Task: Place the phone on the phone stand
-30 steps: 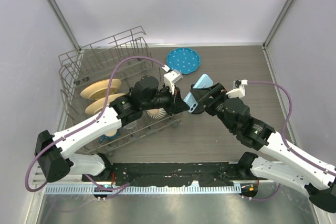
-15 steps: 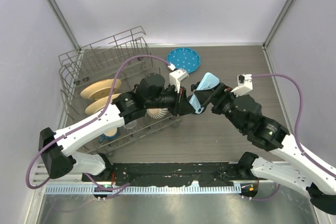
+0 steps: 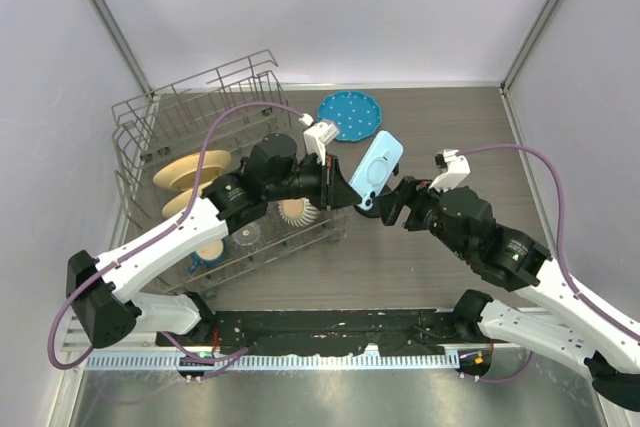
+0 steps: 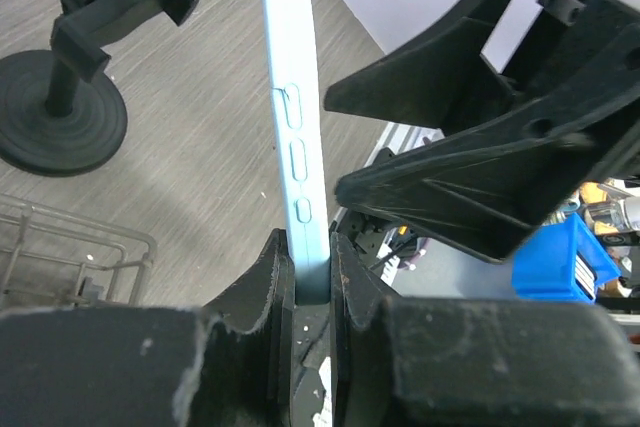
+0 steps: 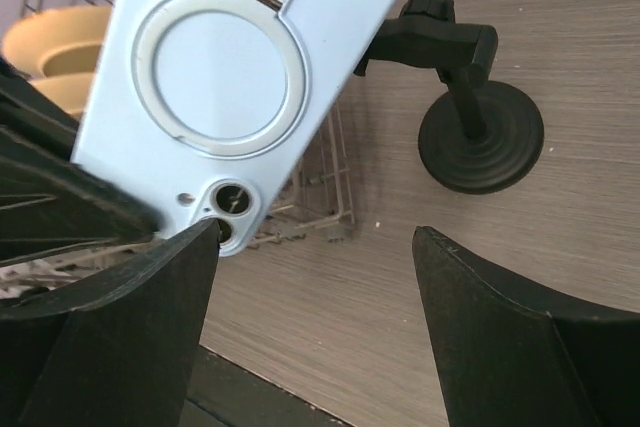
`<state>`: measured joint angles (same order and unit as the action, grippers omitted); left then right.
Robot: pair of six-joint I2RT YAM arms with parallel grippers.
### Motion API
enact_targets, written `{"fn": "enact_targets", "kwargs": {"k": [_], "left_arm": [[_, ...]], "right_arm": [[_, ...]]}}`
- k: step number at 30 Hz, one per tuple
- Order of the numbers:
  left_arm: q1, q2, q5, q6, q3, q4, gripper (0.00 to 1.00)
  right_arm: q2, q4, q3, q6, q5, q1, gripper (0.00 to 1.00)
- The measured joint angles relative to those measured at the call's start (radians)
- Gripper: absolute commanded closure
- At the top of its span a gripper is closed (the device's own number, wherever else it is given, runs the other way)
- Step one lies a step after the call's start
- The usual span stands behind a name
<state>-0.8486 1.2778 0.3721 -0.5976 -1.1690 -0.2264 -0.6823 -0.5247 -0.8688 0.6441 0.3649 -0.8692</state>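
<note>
Overhead first: left gripper (image 3: pixel 352 195) is clamped on one end of the phone (image 3: pixel 377 169), pale blue back facing up, the rest of the handset reaching out past the fingertips in the air. Right gripper (image 3: pixel 392 205) sits just beside that held end, jaws spread wide, nothing in them. Dish rack (image 3: pixel 190 137) lies close behind the left wrist. Where the phone must go is masked by the arms from up here. Left wrist view: fingers (image 4: pixel 262 282) pinch the phone's thin edge at its very end only. Phone stand (image 4: pixel 72 97) sits on the table (image 4: pixel 200 67) ahead and to the left of them, well apart, cradle empty. The right gripper's fingers loom close on the phone's other side; contact cannot be told. Right wrist view: the phone's camera corner hangs just off one of the right fingers (image 5: pixel 120 327), and the stand lies ahead beyond the other finger, near the rack corner. Risks, my judgement: a short end-pinch on a long slab, so it may pivot or slide out on the swing toward the cradle. The open right fingers are near enough to clip it. The stand looks light, so an off-centre push could tip it or shove it against the rack.
</note>
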Motion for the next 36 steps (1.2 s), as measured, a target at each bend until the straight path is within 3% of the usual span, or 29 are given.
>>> {"fn": "enact_targets", "kwargs": {"k": [5, 11, 17, 22, 28, 36], "left_arm": [[0.017, -0.034, 0.014, -0.048, -0.006, -0.056, 1.0], [0.103, -0.122, 0.023, -0.192, -0.022, -0.161, 1.0], [0.226, -0.262, 0.101, -0.41, -0.01, -0.184, 1.0], [0.293, -0.287, 0.184, -0.528, 0.025, -0.196, 1.0], [0.316, -0.285, 0.244, -0.636, 0.085, -0.214, 1.0], [0.329, -0.295, 0.264, -0.748, 0.095, -0.188, 1.0]], "right_arm": [[0.024, 0.037, 0.035, -0.131, -0.044, 0.0, 0.16], [0.112, 0.216, 0.087, -0.327, -0.177, 0.0, 0.16], [0.004, 0.404, 0.105, -0.539, -0.189, -0.05, 0.16], [-0.069, 0.537, 0.15, -0.736, -0.15, -0.124, 0.16], [-0.157, 0.721, 0.151, -0.958, -0.122, -0.192, 0.2], [-0.266, 0.76, 0.109, -1.135, -0.193, -0.203, 0.24]]}}
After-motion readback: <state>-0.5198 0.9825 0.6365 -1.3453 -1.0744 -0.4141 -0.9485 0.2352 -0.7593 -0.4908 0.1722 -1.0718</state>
